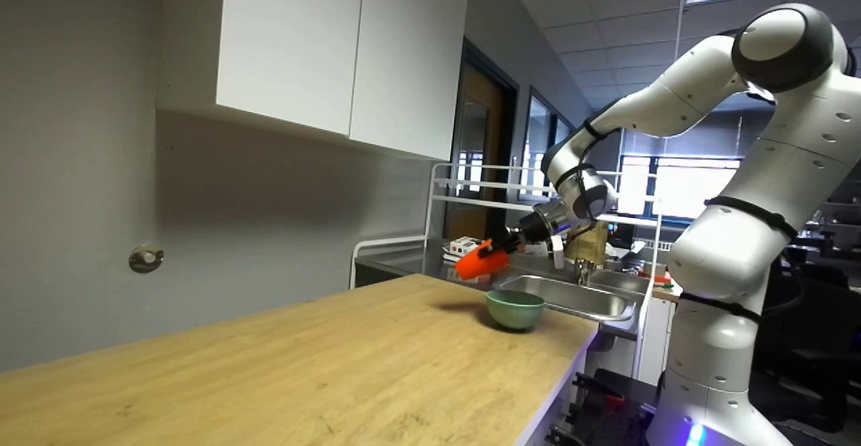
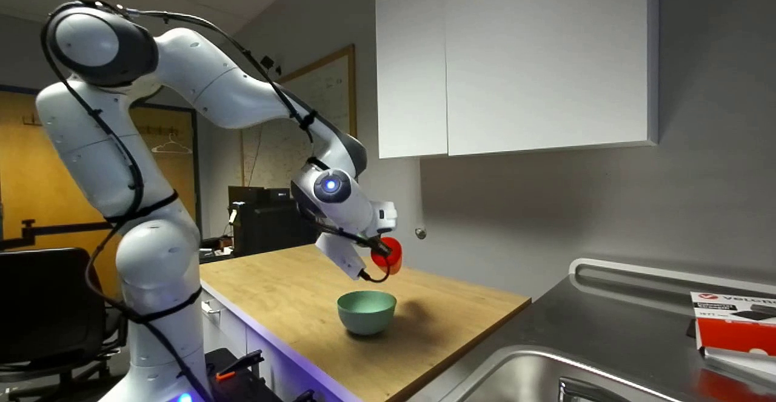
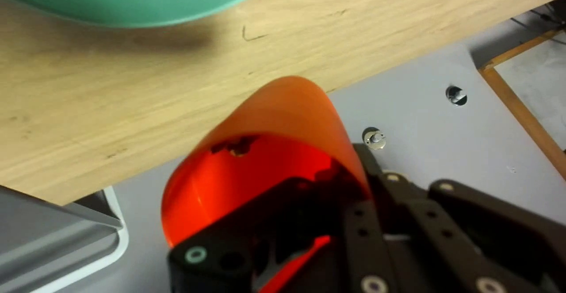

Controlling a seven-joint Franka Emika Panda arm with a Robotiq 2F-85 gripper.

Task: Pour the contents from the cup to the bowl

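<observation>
A tilted red-orange cup (image 1: 476, 264), up in the air with us!
And here's our gripper (image 1: 493, 247), clamped on the cup's wall: in the wrist view we see one finger (image 3: 283, 197) inside the mouth, its partner outside. Lower down, in both exterior views, the green bowl (image 2: 367, 315) sits upright on the wooden counter (image 1: 303, 358), apart from the cup. Inside the cup we spot a small dark shape (image 3: 240, 147), too unclear to name.

In an exterior view, your cup (image 1: 475, 263) at five o'clock looked of smooth plastic, your tabletop (image 1: 323, 362) at seven, wooden.
</observation>
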